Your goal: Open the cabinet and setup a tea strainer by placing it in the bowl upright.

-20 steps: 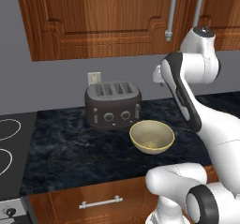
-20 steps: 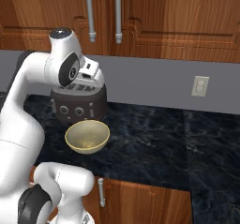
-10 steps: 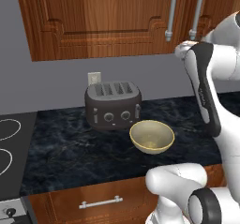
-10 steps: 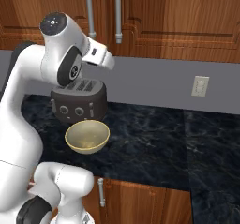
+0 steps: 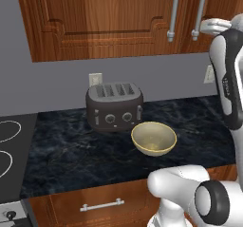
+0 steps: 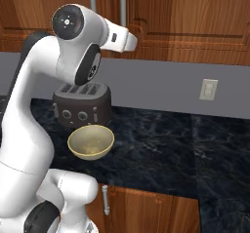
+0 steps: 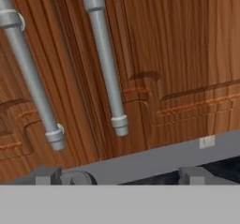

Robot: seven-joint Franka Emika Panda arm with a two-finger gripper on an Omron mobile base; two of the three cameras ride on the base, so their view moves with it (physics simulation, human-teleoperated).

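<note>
the cabinet (image 5: 109, 17) hangs on the far wall above the worktop (image 5: 71, 150), reddish-brown wood with raised-panel doors, both shut. two long silver handles (image 7: 107, 59) run upright side by side where the doors meet. the gripper (image 7: 124, 175) is raised close in front of these handles, its jaws wide apart and holding nothing, touching neither bar. below, the pale cream bowl (image 5: 154, 138) sits open-side up on the dark worktop, just near and right of the grey toaster (image 5: 114, 106).
</note>
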